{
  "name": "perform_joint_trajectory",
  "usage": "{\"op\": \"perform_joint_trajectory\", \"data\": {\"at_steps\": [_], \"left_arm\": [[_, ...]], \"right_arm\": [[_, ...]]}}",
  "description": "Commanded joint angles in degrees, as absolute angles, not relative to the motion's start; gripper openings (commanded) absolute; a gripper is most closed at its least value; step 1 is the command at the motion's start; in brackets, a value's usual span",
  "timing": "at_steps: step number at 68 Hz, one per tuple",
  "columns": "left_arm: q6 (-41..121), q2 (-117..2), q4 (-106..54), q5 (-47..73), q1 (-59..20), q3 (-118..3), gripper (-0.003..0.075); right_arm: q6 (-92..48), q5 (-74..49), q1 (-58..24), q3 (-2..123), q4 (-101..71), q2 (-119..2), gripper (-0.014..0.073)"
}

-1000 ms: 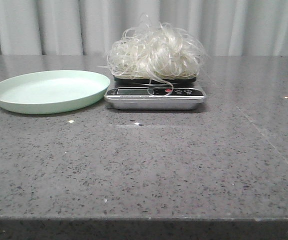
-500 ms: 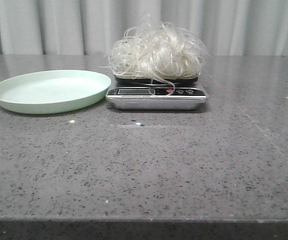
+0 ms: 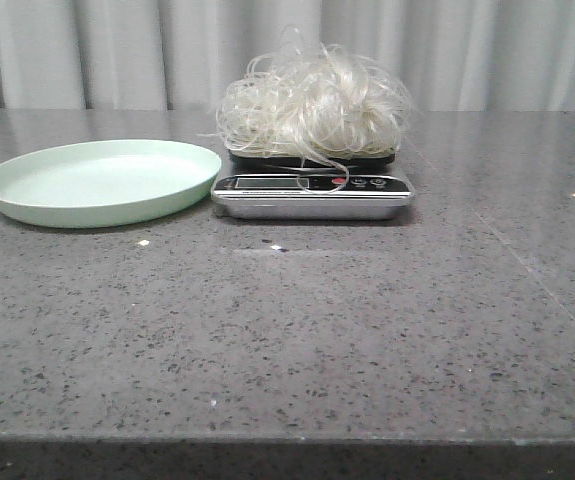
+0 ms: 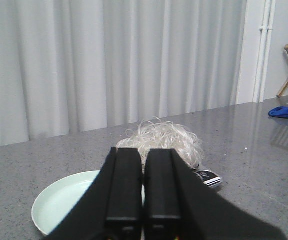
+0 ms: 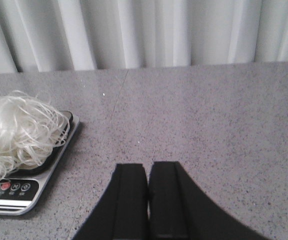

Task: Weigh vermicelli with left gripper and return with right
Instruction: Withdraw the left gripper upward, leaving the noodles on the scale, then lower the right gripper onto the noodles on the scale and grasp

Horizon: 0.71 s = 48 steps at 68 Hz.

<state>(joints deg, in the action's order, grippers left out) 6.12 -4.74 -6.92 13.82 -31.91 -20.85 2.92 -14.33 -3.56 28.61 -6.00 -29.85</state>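
The vermicelli (image 3: 312,108), a fluffy white mound of looping strands, rests on the black platform of a small silver scale (image 3: 312,193) at the table's far middle. It also shows in the left wrist view (image 4: 165,140) and the right wrist view (image 5: 13,132). Neither gripper shows in the front view. My left gripper (image 4: 144,150) is shut and empty, well back from the plate and scale. My right gripper (image 5: 149,165) is shut and empty, over bare table to the right of the scale (image 5: 18,195).
A pale green plate (image 3: 27,190), empty, sits just left of the scale; it also shows in the left wrist view (image 4: 58,205). A grey speckled table (image 3: 297,340) stretches to the front edge. A blue cloth (image 4: 287,113) lies far off to the right.
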Motion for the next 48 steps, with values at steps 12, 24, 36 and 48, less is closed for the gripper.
{"op": "perform_joint_trajectory", "data": {"at_steps": [12, 24, 36, 48], "left_arm": [[6.07, -5.35, -7.09, 8.78, -31.96, -22.22, 0.0127], [6.07, -5.35, -7.09, 7.81, -31.96, -22.22, 0.0127], [6.07, -5.35, -7.09, 7.56, -31.96, -22.22, 0.0127], [6.07, -5.35, -7.09, 7.56, -31.96, -22.22, 0.0127]], "right_arm": [[2.16, -15.47, -11.36, 43.03, -6.26, -42.92, 0.0526], [2.16, -18.47, -19.68, 55.27, -6.26, -54.24, 0.0599], [2.16, -27.86, -25.53, 70.34, -6.31, -68.68, 0.0599], [2.16, -39.91, -26.13, 86.28, -6.54, -83.34, 0.0599]]}}
